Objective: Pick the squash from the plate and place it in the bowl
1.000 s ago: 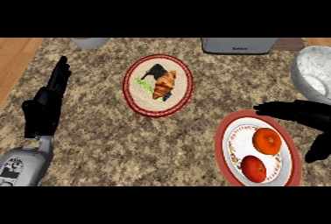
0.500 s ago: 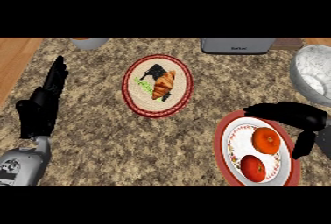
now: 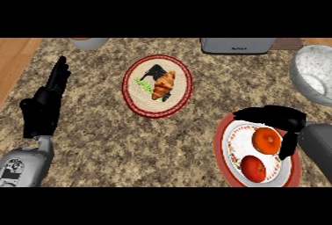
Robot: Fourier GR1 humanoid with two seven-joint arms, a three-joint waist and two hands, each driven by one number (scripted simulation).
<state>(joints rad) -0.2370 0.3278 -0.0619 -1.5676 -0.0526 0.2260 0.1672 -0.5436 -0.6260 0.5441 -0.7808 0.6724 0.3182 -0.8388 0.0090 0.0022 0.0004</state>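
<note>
Our right hand (image 3: 280,119), fingers open and seemingly holding nothing, arches over the red-rimmed plate (image 3: 224,151), where the squash (image 3: 266,140), roundish with no clear long axis, sits just beneath it, far from our resting left hand (image 3: 44,107).

A speckled brown-and-grey granite counter top (image 3: 123,140) fills nearly the whole view; a strip of light wooden surface (image 3: 14,55) borders its left edge; a grey boxy metal appliance (image 3: 237,45) sits at the counter's far edge, towards the right; beyond that appliance's right side lies a small dark brown wooden patch (image 3: 286,43); the light is even.
</note>
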